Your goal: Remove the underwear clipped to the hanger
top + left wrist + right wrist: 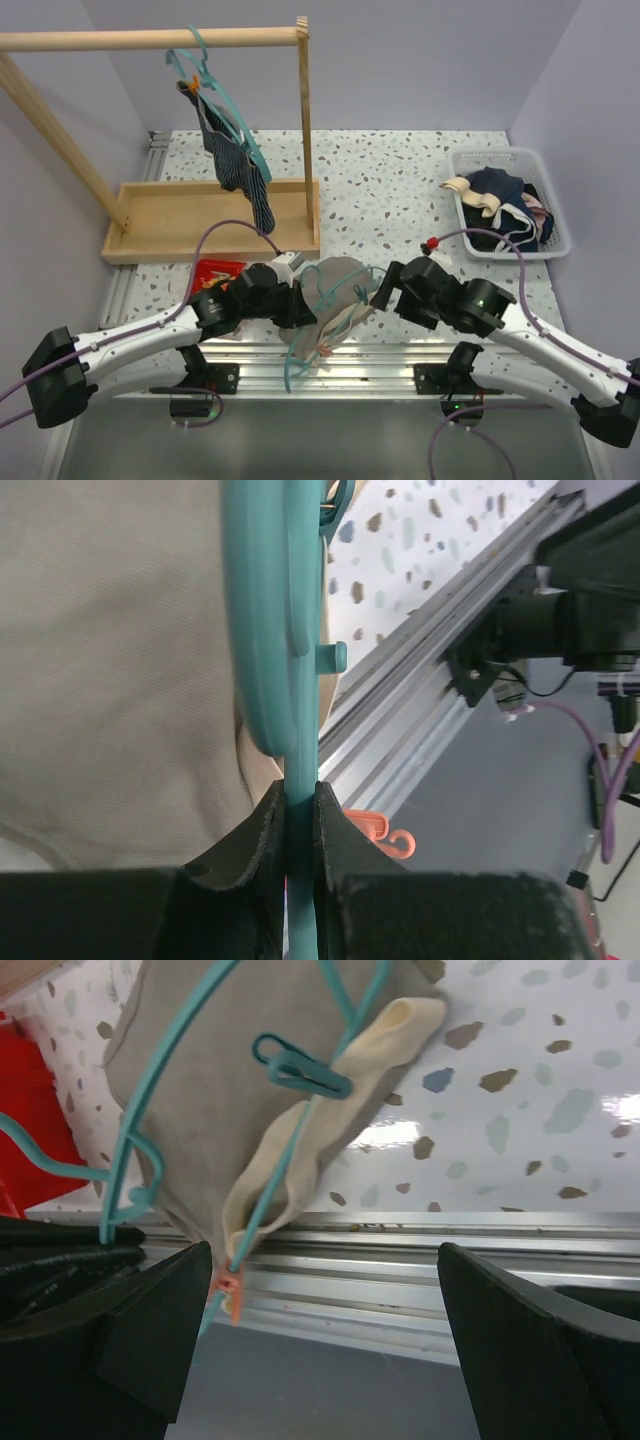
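Left pincer point(300, 798) grips teal hanger point(268, 630) with grey-beige briefs point(110, 680); right pincer point(325, 1252) gapes.

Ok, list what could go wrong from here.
1. The left fingers pinch only a thin bar of the teal hanger; a tug could twist it loose.
2. The teal clip and orange clip grip the grey-beige briefs; pulling cloth with the open right fingers may stretch it.
3. The briefs' near end hangs over the table rail, so freed briefs could fall off.

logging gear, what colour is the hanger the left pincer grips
Teal hanger, clearest in the left wrist view.
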Motion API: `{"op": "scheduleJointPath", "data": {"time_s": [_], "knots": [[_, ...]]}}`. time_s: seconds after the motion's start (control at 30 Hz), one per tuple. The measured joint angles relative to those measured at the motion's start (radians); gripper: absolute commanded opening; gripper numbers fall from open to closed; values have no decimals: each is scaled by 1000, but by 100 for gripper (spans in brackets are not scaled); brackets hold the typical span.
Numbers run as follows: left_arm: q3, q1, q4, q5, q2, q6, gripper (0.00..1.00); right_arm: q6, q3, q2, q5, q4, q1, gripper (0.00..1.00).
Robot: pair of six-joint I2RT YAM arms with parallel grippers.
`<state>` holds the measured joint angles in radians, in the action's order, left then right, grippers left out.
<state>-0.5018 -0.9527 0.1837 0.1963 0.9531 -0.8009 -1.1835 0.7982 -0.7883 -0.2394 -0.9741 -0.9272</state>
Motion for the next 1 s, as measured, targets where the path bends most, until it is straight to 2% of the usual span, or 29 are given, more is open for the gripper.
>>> {"op": "scheduleJointPath", "data": {"time_s": [0.2, 0.57, 1.0], "knots": [[0, -85, -94, -34, 15, -58, 0, -50, -3, -132, 24, 159, 0, 96], [-1, -102, -85, -97, -55, -98, 0, -90, 143, -316, -34, 84, 26, 92], [-27, -102, -21, -140, -117, -98, 0, -107, 148, -377, -109, 31, 77, 88]]}}
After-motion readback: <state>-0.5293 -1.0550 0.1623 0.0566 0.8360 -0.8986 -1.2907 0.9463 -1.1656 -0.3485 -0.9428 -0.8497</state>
